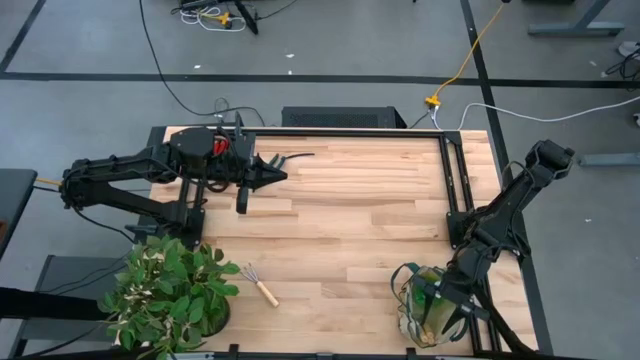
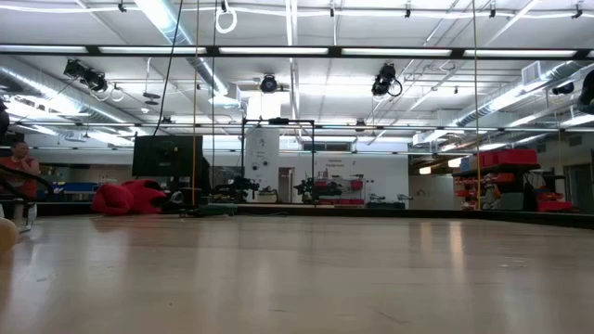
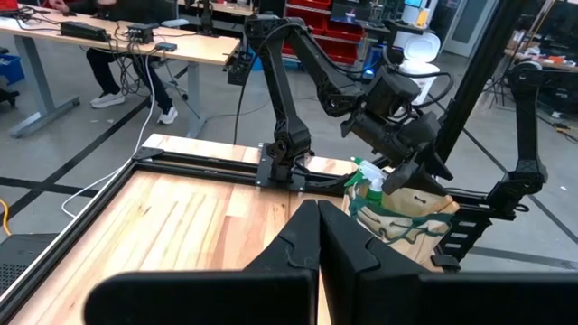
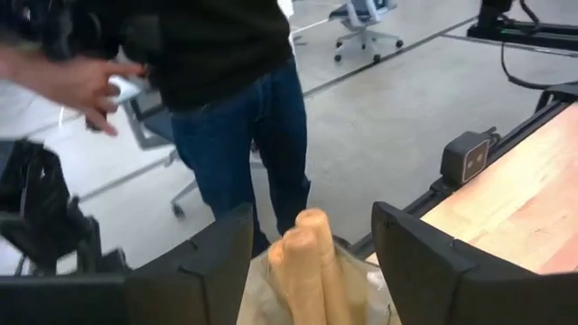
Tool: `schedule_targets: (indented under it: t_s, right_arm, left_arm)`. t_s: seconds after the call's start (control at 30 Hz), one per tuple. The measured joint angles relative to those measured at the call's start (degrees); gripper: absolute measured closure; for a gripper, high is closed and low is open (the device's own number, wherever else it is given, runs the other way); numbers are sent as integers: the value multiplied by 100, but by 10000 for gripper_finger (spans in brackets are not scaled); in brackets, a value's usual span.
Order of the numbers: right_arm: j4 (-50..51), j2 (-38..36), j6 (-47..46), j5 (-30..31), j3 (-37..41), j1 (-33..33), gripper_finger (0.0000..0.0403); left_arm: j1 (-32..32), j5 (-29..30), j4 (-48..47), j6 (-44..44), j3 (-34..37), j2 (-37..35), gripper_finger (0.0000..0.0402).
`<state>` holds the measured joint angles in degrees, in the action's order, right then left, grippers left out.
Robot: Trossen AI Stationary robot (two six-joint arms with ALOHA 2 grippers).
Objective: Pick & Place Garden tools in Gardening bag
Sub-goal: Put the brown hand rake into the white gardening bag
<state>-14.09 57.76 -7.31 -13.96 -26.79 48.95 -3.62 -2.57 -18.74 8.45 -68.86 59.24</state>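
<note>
Now, from nine o'clock: left gripper, fingers together, rests empty. A small silver rake with light wooden handle lies at six o'clock on the tabletop. Right gripper, fingers apart above wooden handles in the beige fabric bag, should rise straight, avoiding snags.

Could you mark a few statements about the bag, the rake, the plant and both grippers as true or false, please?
1. The right gripper is over the bag. True.
2. The rake lies inside the bag. False: it lies on the table, beside the plant.
3. The left gripper is shut. True.
4. The right gripper is shut. False: its fingers stand apart, with wooden handles between them.
5. The plant stands next to the bag. False: they are at opposite corners.
</note>
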Motion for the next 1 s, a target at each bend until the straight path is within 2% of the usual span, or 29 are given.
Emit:
schedule_targets:
  t_s: [0.2,0.43,0.7,1.0]
  right_arm:
    - [-35,-94,-577,151,0,-145,179]
    - [-36,-315,-679,441,0,-434,179]
    - [48,-706,-724,487,0,-893,179]
    - [45,-1262,-458,1297,-4,-1453,179]
  left_arm:
    - [1,0,4,0,0,0,399]
    - [2,0,2,-9,0,0,399]
    - [0,-2,2,-13,0,0,399]
    - [0,-1,4,-17,0,0,399]
